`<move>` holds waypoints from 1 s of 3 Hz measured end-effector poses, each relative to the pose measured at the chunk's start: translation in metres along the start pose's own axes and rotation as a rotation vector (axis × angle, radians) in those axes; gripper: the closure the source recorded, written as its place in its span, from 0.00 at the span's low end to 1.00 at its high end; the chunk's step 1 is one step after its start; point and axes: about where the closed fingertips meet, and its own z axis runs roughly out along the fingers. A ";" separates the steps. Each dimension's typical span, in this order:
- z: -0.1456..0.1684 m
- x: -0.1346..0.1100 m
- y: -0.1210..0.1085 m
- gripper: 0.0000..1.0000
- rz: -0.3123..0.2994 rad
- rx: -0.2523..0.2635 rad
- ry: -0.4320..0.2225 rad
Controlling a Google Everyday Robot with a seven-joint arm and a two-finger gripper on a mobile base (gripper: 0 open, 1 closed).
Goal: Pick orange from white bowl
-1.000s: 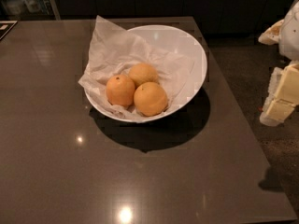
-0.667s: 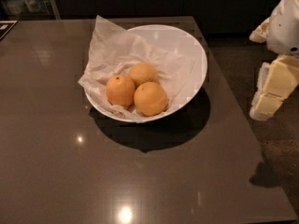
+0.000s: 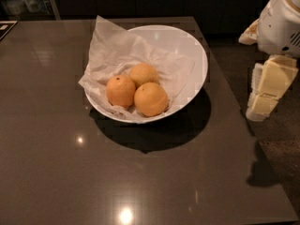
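I am holding my gripper [image 3: 267,95] beyond the table [image 3: 47,163] edge, well apart from the orange [image 3: 151,99] lying leftward in the white bowl [image 3: 197,55], and my grip is released.

tabletop [image 3: 56,172]: dark grey-brown, glossy, with light glints near the front edge. Resting directly on it is the white bowl [image 3: 199,60], toward the back and right of centre, rim slanted, dark shadow pooled under its front side. gripper [image 3: 263,100] hangs past the tabletop's right edge, over the floor [image 3: 281,158], not touching the bowl.
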 end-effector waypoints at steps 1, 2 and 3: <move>0.010 -0.034 -0.009 0.00 0.009 0.009 -0.024; 0.022 -0.081 -0.020 0.00 0.027 0.002 -0.022; 0.021 -0.088 -0.022 0.00 0.036 0.013 -0.031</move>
